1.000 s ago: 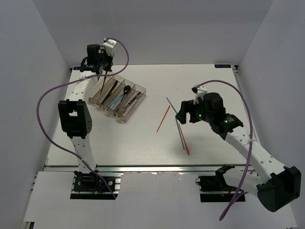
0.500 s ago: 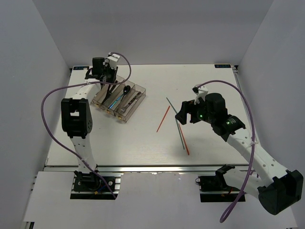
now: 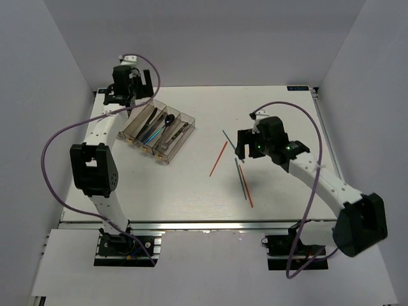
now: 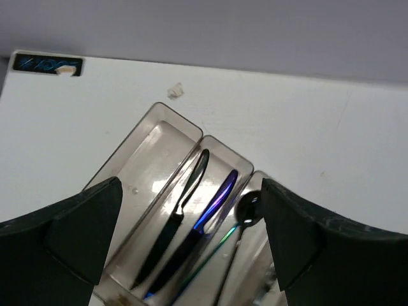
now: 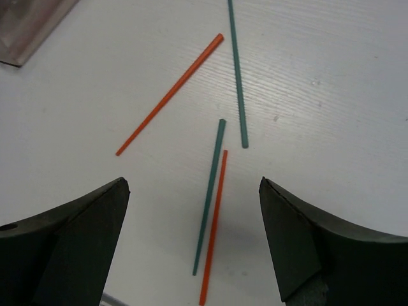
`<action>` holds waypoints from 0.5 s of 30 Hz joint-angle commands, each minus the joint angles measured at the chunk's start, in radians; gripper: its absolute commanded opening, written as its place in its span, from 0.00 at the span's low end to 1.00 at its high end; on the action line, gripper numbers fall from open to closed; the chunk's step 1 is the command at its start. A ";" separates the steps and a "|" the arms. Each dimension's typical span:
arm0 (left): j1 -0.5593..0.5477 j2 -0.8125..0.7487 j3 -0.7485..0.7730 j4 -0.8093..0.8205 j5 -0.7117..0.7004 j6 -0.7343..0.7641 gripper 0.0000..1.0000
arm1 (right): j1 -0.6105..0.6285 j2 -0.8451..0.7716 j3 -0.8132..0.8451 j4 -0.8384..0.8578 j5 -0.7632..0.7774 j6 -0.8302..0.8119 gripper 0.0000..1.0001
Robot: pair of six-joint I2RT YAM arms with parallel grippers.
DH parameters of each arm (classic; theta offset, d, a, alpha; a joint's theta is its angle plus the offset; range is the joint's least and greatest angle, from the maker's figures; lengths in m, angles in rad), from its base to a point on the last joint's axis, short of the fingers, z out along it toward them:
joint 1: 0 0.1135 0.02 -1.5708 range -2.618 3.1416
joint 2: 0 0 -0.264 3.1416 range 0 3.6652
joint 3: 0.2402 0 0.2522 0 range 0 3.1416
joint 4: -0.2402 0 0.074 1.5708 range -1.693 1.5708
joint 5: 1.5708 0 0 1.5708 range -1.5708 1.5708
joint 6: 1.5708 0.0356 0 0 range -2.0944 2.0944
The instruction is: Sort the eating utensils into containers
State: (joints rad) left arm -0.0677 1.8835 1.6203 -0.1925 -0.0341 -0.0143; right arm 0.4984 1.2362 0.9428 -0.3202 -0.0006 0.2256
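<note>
Right gripper [image 5: 192, 185] open and empty above four chopsticks [image 5: 169, 95] loose on the table [image 5: 331, 127], well apart from the tray [image 3: 189, 120]; left gripper [image 4: 191, 185] open and empty over the tray's far end. Best approach, as judged: close across the adjacent green stick [image 5: 208, 197] and orange stick [image 5: 214, 223], pads nearly at the tabletop. Sticks are thin, straight, two orange and two green.
</note>
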 commanded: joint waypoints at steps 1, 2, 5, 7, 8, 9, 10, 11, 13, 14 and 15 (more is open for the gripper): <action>0.008 -0.176 0.098 -0.167 -0.280 -0.436 0.98 | -0.011 0.132 0.126 -0.020 0.071 -0.074 0.84; 0.008 -0.231 0.098 -0.223 -0.258 -0.481 0.98 | -0.015 0.229 0.163 -0.035 0.062 -0.124 0.80; 0.008 -0.387 0.006 -0.360 -0.172 -0.538 0.98 | -0.018 0.407 0.298 -0.069 0.053 -0.181 0.56; 0.008 -0.490 -0.189 -0.342 -0.152 -0.555 0.98 | -0.023 0.524 0.405 -0.133 0.066 -0.210 0.50; 0.008 -0.547 -0.270 -0.311 -0.126 -0.544 0.98 | -0.023 0.560 0.436 -0.146 0.073 -0.213 0.50; 0.008 -0.657 -0.345 -0.245 -0.121 -0.535 0.98 | -0.024 0.589 0.462 -0.157 0.073 -0.219 0.49; 0.008 -0.708 -0.481 -0.210 -0.121 -0.527 0.98 | -0.027 0.648 0.514 -0.170 0.071 -0.221 0.49; 0.008 -0.756 -0.535 -0.178 -0.118 -0.495 0.98 | -0.026 0.676 0.540 -0.207 0.077 -0.221 0.49; 0.008 -0.836 -0.598 -0.142 -0.110 -0.455 0.98 | -0.026 0.727 0.574 -0.233 0.067 -0.221 0.46; 0.008 -0.843 -0.626 -0.140 -0.110 -0.438 0.98 | -0.026 0.738 0.582 -0.227 0.070 -0.218 0.46; 0.008 -0.845 -0.631 -0.143 -0.107 -0.437 0.98 | -0.026 0.746 0.582 -0.224 0.076 -0.216 0.46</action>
State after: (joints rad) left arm -0.0582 1.0229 1.0336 -0.3668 -0.1658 -0.4786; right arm 0.4774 1.9797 1.4734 -0.4808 0.0582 0.0334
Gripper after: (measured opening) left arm 0.982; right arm 0.459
